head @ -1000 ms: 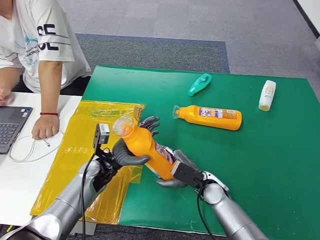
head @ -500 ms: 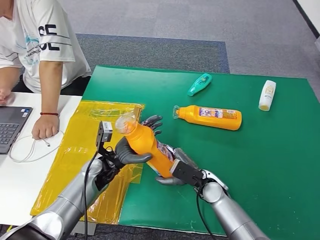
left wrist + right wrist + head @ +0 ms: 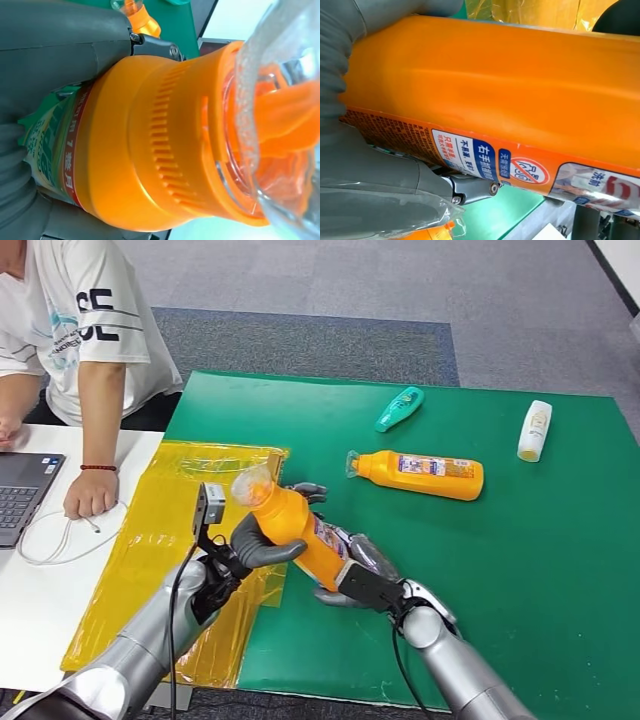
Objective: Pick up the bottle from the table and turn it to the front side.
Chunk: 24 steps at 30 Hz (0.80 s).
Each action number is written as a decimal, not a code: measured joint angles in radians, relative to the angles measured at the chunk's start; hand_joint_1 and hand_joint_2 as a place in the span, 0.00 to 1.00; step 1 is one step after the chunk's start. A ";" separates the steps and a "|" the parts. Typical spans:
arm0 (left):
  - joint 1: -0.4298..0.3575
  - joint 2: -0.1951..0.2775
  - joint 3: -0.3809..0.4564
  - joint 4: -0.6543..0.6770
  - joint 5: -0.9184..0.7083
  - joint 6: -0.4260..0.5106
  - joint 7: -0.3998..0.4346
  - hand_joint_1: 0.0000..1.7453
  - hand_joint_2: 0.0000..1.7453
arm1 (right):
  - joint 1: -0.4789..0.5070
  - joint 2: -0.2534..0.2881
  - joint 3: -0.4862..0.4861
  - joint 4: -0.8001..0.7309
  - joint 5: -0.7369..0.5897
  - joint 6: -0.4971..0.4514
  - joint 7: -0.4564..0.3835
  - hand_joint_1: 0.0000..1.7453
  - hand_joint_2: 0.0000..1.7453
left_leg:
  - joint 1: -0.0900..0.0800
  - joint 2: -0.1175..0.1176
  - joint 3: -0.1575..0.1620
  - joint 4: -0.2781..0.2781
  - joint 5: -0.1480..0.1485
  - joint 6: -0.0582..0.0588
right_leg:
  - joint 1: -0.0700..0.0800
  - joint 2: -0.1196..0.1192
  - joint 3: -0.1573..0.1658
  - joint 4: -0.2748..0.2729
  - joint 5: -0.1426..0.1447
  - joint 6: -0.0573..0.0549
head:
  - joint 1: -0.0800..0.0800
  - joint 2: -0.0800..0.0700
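From the head view, the orange bottle (image 3: 298,531) hangs tilted above the green table (image 3: 483,570), clear cap toward ten o'clock — the left hand (image 3: 260,540) grips its neck, the right hand (image 3: 355,575) its base. The left wrist view shows the grey thumb across the bottle's shoulder — the right wrist view shows the thumb clamped under its label (image 3: 486,157).

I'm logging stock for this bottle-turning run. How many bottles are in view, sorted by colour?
Orange bottles: 2, one held bottle gripped by the left robot hand and right robot hand, one lying bottle on the green table
Teal bottle: 1
White bottle: 1
Total: 4
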 joint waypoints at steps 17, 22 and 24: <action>0.011 -0.003 0.000 0.002 0.002 0.011 0.002 1.00 1.00 | 0.012 0.004 0.007 0.000 0.004 -0.001 0.001 0.00 1.00 | 0.000 0.000 -0.001 0.000 0.000 0.000 | 0.000 0.000 0.000 0.000 0.000 0.000 | 0.000 0.000; 0.021 0.000 0.001 0.005 -0.004 0.017 0.004 1.00 1.00 | 0.011 0.005 0.010 -0.003 0.007 -0.001 0.000 0.00 1.00 | 0.000 0.000 -0.001 0.000 0.000 0.000 | 0.000 0.000 -0.001 0.000 0.000 0.000 | 0.000 0.000; 0.024 0.001 0.001 0.005 -0.004 0.017 0.003 1.00 1.00 | 0.011 0.005 0.011 -0.003 0.007 -0.001 0.000 0.00 1.00 | 0.000 0.000 -0.001 0.000 0.000 0.000 | 0.000 0.000 -0.001 0.000 0.000 0.000 | 0.000 0.000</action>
